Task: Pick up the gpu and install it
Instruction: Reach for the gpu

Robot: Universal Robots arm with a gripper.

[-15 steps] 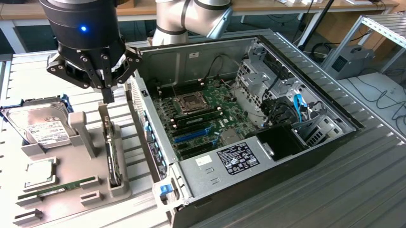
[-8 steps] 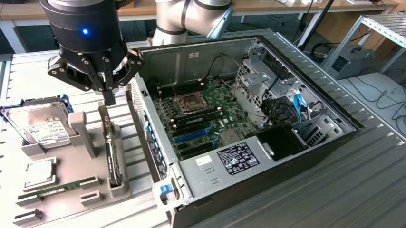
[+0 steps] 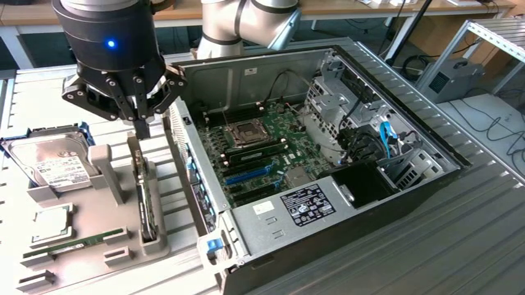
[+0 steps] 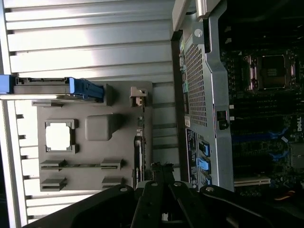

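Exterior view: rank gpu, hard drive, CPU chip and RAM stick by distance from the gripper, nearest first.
1. gpu: on edge in the grey holder, right under the gripper.
2. hard drive: toward the exterior view's left.
3. CPU chip and RAM stick: lower left in that view, too close to call.

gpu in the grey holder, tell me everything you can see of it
The gpu is a thin, flat black card with what looks like a silvery metal strip along its top. It stands on its long edge in a slot of the grey holder, upright, beside the open computer case and outside it. The shut hand hangs right at its far end; whether it touches the card cannot be told.
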